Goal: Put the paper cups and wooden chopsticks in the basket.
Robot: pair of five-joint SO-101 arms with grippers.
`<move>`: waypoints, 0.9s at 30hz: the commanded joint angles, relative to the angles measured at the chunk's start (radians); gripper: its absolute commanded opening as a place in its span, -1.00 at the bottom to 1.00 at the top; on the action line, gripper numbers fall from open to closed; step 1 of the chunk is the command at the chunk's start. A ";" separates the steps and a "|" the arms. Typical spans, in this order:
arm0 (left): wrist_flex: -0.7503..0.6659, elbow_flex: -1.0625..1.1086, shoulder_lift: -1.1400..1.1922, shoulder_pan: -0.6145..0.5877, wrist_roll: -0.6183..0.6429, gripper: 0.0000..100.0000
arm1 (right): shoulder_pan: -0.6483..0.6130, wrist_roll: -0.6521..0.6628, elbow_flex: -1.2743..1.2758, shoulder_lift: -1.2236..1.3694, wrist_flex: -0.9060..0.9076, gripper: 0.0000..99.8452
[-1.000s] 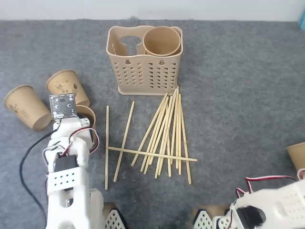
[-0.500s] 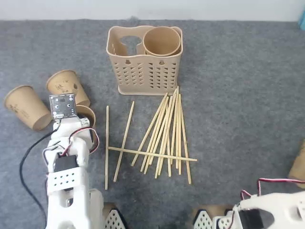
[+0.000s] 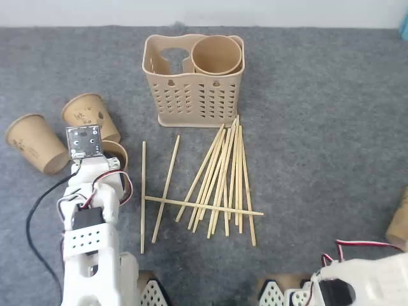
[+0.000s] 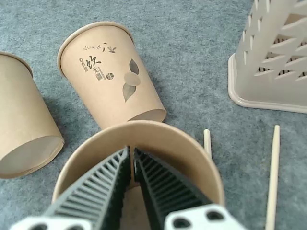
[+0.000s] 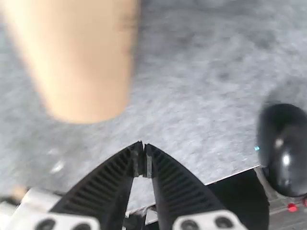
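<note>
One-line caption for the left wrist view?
Left gripper shut over a paper cup; two tipped cups and the basket beyond.

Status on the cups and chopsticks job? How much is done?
Done: two paper cups stand in the basket.
In hand: nothing held. The left gripper is shut over an upright cup; the right gripper is shut near an edge cup.
Left: those two, a tipped cup, a second tipped cup, and all chopsticks on the table.
</note>
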 commanded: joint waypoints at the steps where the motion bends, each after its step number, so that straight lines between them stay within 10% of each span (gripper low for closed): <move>1: -0.005 -0.002 0.031 0.000 -0.011 -0.97 | -0.064 -0.025 0.026 -0.163 0.013 -0.98; 27: -0.006 -0.002 0.031 -0.002 -0.011 -0.97 | -0.214 -0.071 0.753 -0.446 -0.567 -0.98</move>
